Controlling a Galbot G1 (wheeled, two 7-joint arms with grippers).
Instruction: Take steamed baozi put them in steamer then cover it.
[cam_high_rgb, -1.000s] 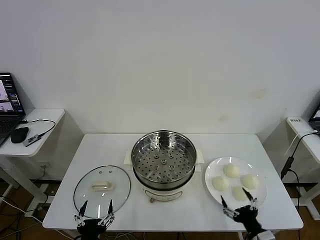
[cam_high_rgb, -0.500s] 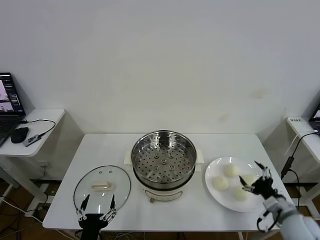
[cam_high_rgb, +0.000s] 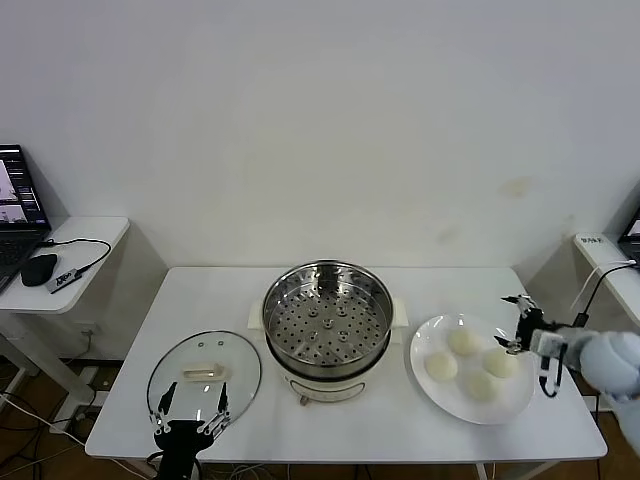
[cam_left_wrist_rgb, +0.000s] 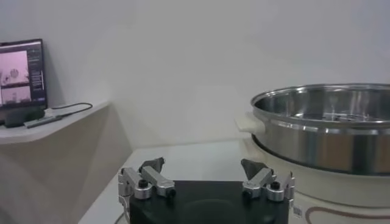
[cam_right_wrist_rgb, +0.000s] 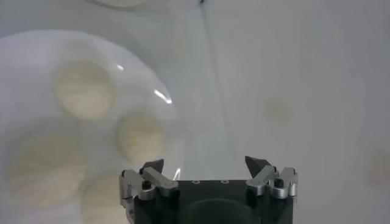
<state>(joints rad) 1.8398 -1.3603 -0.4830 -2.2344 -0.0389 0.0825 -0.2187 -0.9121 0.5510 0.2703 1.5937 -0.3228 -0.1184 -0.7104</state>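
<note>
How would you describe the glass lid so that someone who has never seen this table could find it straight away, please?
Start at the shiny steel steamer in the middle of the white table. On the robot's left of it, toward the near edge, lies the lid, flat on the table. Unlike the white plate of buns on the other side, it is see-through, with a metal rim and a pale bar handle.

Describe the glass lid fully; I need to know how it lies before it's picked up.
The lid is a round disc of clear glass with a thin metal rim and a whitish bar handle at its middle. It lies flat, handle up, on the white table, near its front left corner, left of the steamer and apart from it. The open left gripper hovers at its near edge.
</note>
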